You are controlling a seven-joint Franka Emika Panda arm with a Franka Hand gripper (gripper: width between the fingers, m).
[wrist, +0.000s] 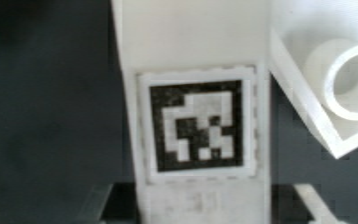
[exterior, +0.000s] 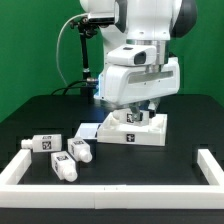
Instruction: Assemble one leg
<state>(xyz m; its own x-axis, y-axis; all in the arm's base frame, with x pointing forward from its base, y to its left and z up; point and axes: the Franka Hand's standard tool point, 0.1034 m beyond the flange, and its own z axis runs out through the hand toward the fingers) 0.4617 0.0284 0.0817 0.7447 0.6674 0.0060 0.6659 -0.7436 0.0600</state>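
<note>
Item 1, tool [exterior: 133, 114]: I see it low over the white tray piece [exterior: 152, 130], jaws closed to the width of the leg [wrist: 201, 120] and set against both its sides, gripping it.

Item 2, the leg: held in the tool, its black-and-white tag facing the wrist camera. It is just beside the tray piece's round hole [wrist: 357, 88]; I cannot tell whether they touch.

Item 3, three loose legs lying on the table [exterior: 190, 118], to the exterior view's left of the tray piece: far leg [exterior: 42, 143], middle leg [exterior: 80, 150], near leg [exterior: 63, 167].

Item 4, white rail [exterior: 110, 178]: in front of the tray piece, well apart.
</note>
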